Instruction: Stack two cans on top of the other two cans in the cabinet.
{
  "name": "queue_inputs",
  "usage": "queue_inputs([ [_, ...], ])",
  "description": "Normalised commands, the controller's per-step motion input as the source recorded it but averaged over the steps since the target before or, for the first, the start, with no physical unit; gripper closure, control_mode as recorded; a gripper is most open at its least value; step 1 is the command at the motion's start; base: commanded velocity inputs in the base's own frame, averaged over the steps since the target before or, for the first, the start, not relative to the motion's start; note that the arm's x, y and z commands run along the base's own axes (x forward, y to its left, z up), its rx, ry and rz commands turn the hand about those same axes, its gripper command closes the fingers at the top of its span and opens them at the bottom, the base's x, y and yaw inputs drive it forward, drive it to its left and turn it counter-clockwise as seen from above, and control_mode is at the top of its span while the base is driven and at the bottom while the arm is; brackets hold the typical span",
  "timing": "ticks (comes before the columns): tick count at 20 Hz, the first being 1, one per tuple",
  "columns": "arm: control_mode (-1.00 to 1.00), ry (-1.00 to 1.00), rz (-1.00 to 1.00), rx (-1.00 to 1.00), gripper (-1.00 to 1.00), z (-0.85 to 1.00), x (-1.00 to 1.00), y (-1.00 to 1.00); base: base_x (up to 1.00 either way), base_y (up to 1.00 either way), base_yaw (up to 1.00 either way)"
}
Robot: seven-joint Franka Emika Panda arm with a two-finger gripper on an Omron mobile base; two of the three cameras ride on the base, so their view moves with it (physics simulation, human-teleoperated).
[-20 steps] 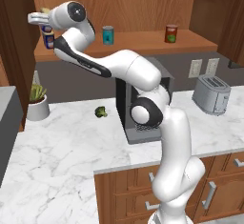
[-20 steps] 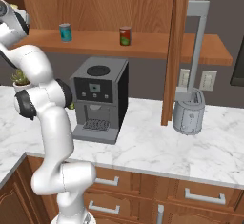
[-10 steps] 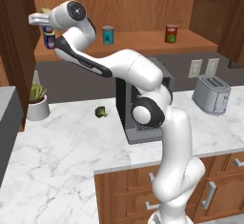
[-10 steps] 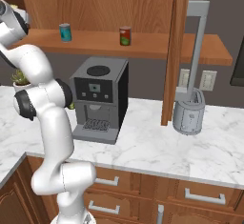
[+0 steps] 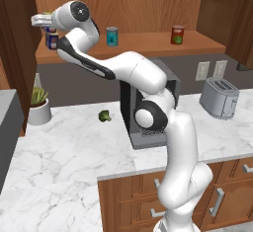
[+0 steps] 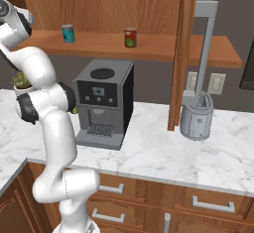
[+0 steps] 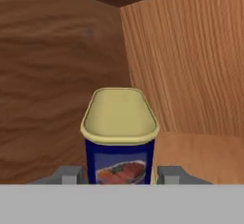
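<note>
Cabinet [image 5: 148,43]: wide brown wall unit with an open shelf, entered by the arm at its far left end; its back panel and side wall are met just ahead of the pincer.

Marble table [image 5: 64,152]: well below the pincer, carrying a coffee machine [image 5: 148,107], toaster [image 5: 220,97], potted plant [image 5: 38,105] and broccoli piece [image 5: 104,116].

Red can [image 5: 177,34]: on the shelf, far to the pincer's right.

Teal can [image 5: 112,36]: on the shelf, nearer, also to the right.

Blue can [image 7: 120,137]: yellow top, pictured label, upright between the finger tips [image 7: 71,174].

Pincer [image 5: 42,21]: finger tips flank the can closely; whether contact is made cannot be told. A second blue can [image 5: 51,40] is seen directly beneath the pincer.

Handling advice, as judgement: the upper can should be kept level and centred over the lower rim before any release, with the side wall avoided.
</note>
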Motion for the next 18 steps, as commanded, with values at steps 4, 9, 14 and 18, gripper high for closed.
queue_inputs([
  [4,-1.00,0.00,-0.02,-0.04,-1.00,-0.08,0.13,0.11,0.00,0.00,0.00],
  [9,-1.00,0.00,-0.03,-0.04,-1.00,-0.03,0.08,0.16,0.00,0.00,0.00],
  [14,-1.00,0.00,-0.04,-0.02,-1.00,0.00,0.02,0.08,0.00,0.00,0.00],
  [18,-1.00,0.00,-0.04,0.00,-1.00,0.00,-0.10,0.00,0.00,0.00,0.00],
])
